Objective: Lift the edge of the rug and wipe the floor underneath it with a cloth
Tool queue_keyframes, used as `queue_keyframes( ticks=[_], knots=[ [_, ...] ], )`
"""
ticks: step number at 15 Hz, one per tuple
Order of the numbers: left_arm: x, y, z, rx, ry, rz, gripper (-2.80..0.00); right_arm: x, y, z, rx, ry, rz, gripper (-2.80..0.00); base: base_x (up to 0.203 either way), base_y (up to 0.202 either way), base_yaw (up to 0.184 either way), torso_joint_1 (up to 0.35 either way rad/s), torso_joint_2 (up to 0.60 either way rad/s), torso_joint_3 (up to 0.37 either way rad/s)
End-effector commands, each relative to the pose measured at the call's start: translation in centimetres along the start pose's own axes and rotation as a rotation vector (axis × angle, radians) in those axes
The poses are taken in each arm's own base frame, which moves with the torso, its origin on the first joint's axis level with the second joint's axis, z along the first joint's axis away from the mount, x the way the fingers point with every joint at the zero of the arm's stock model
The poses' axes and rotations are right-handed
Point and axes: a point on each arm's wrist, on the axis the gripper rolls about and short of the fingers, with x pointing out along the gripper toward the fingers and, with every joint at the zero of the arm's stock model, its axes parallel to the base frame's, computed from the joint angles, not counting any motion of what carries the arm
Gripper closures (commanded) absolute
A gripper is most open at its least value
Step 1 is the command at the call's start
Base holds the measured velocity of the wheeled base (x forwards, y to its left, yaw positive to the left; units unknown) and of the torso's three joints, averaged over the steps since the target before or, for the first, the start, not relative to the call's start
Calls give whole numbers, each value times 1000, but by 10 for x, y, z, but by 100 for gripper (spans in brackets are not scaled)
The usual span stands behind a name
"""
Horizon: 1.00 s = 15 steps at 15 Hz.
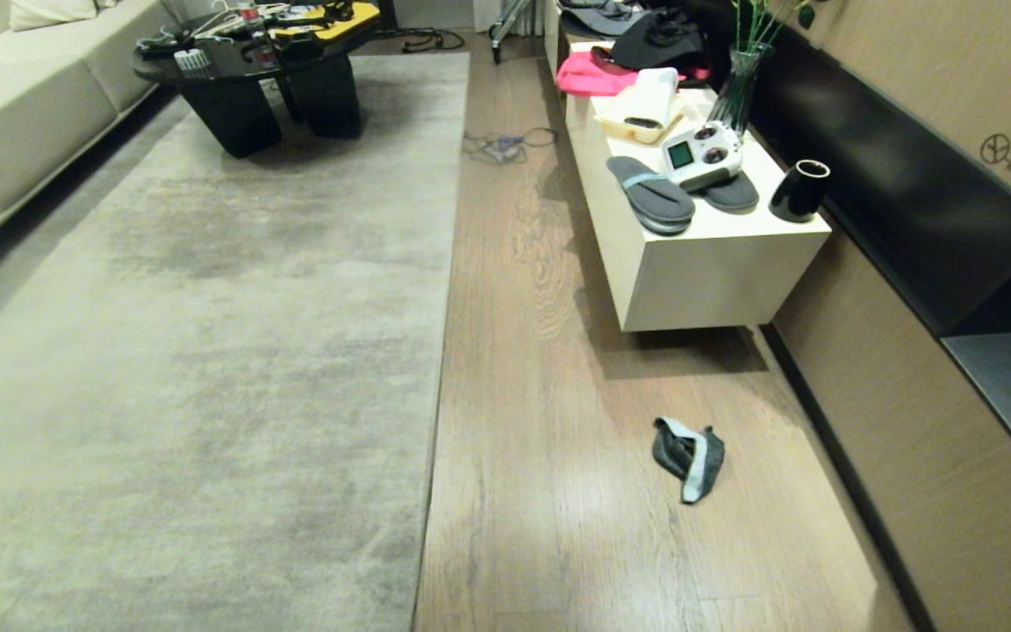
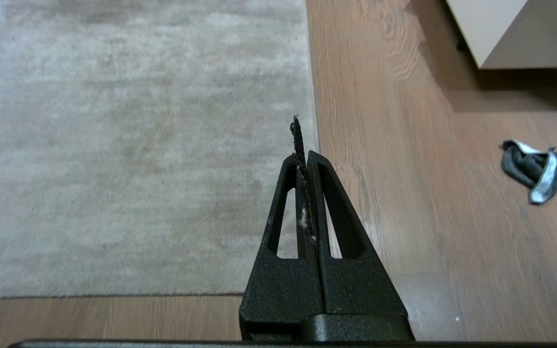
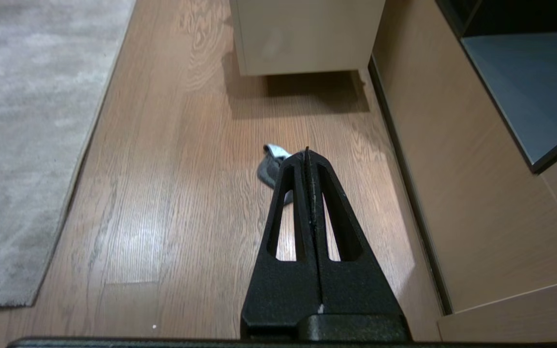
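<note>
While neither arm shows in the head view, the rug [image 1: 207, 351] lies flat across the left of the floor [image 1: 541, 491], its long straight edge running beside the bare planks; right of that edge, well apart from it, the cloth [image 1: 688, 456] lies crumpled on the planks, nearer than the white cabinet [image 1: 699, 272], which carries grey slippers [image 1: 651, 195], a white remote controller [image 1: 702, 156] and a black cup [image 1: 799, 190]; on the rug's far part stands a black coffee table [image 1: 251, 61], and a sofa [image 1: 23, 105] runs along its left side. From the left wrist view, the left gripper [image 2: 306, 155] hangs above the rug's corner with its fingers pressed together, only a thin dark scrap poking out between the tips, and the cloth [image 2: 535, 169] lies on the planks well off from the rug edge. From the right wrist view, the right gripper [image 3: 306, 153] is closed flat with nothing in it, above the floor [image 3: 172, 193]; it partly hides the cloth [image 3: 271, 166], which lies between the rug [image 3: 22, 145] and the wall panel
</note>
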Motion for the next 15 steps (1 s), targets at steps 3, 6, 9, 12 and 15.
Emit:
queue_keyframes(
  ticks=[3,6,9,12,15],
  knots=[
    [0,0,0,-1,1,0,0,0,0,0,-1,1,0,0,0,0,0,2,2,201],
    [0,0,0,-1,1,0,0,0,0,0,-1,1,0,0,0,0,0,6,1,201],
    [0,0,0,-1,1,0,0,0,0,0,-1,1,0,0,0,0,0,2,0,200],
    [0,0,0,-1,1,0,0,0,0,0,-1,1,0,0,0,0,0,2,-1,198],
    [0,0,0,-2,1,-1,0,0,0,0,-1,1,0,0,0,0,0,1,2,100]
  ],
)
